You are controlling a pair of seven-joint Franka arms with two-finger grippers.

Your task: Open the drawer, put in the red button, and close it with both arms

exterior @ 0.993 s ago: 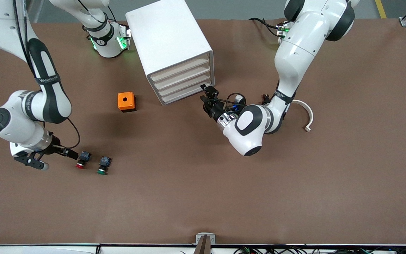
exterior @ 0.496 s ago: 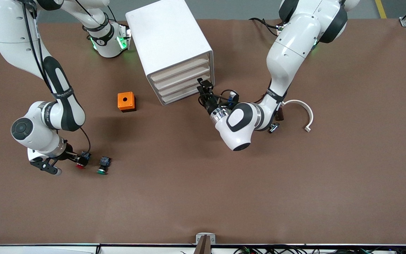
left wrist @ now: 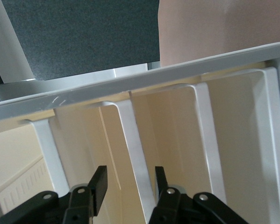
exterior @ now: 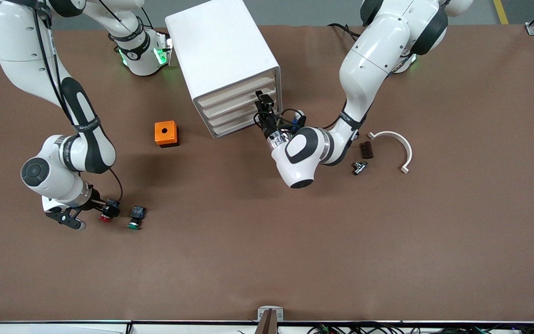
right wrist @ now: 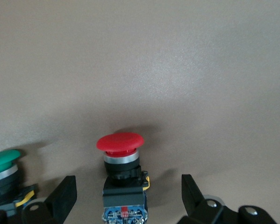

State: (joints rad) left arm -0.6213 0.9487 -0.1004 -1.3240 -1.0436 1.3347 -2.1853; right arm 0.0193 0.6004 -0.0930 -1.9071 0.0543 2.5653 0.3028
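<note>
Both arms have moved closer: the right gripper (exterior: 108, 209) now sits open around the small red-capped push button (right wrist: 120, 161) on the brown table (exterior: 387, 232), beside its green-capped twin (exterior: 135, 219). The left gripper (left wrist: 130, 184) has reached the white drawer cabinet (exterior: 223, 60), fingers open around a drawer's white handle (left wrist: 135, 154).

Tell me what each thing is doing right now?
Drawer cabinet: all drawers shut.
Left gripper: jaws open around a drawer handle.
Right gripper: jaws open around the red button.
Red button: on the table, ungrasped.
Green button: on the table, untouched.
</note>
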